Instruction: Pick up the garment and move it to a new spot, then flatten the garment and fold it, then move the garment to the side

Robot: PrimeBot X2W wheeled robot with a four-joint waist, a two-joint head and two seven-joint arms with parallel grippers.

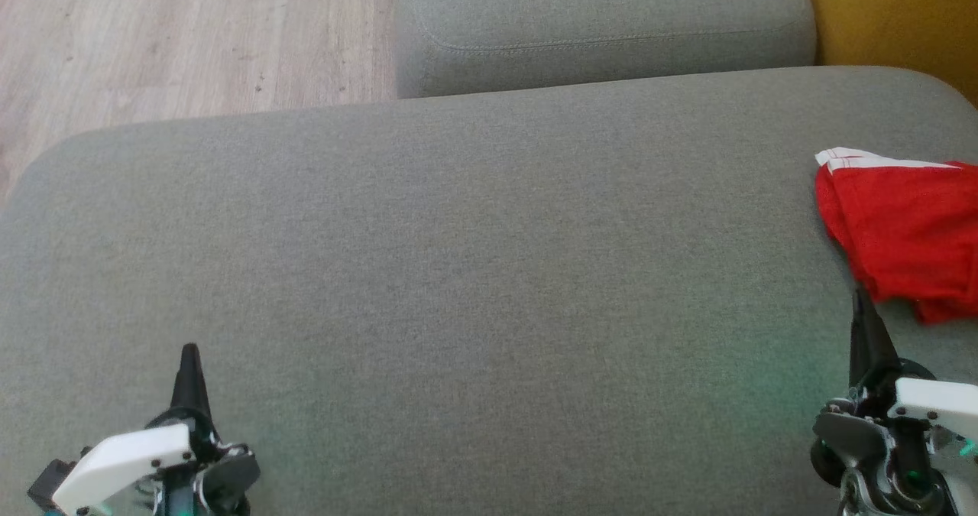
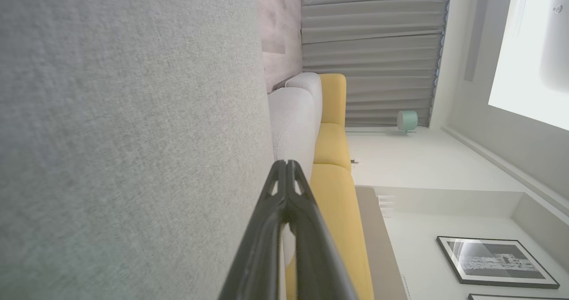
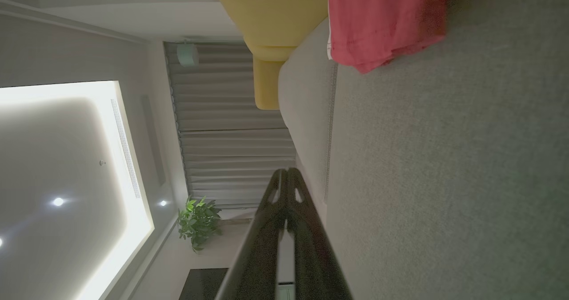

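The red garment (image 1: 905, 233) lies folded at the far right of the grey sofa cushion (image 1: 474, 271), with its white-trimmed end farthest from the robot. The right gripper (image 1: 862, 306), closed and empty, points at its near edge from just short of it. The left gripper (image 1: 189, 359), also closed, is well apart, so the right arm is nearer.

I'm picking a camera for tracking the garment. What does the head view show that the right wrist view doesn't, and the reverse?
Head view's extras: the left gripper, shut, and the wood floor. Right wrist view's extras: grey curtains, a potted plant and the lit ceiling panel. Shared: the red garment lying folded on the grey cushion, the yellow sofa, and the shut right gripper, not holding the garment.
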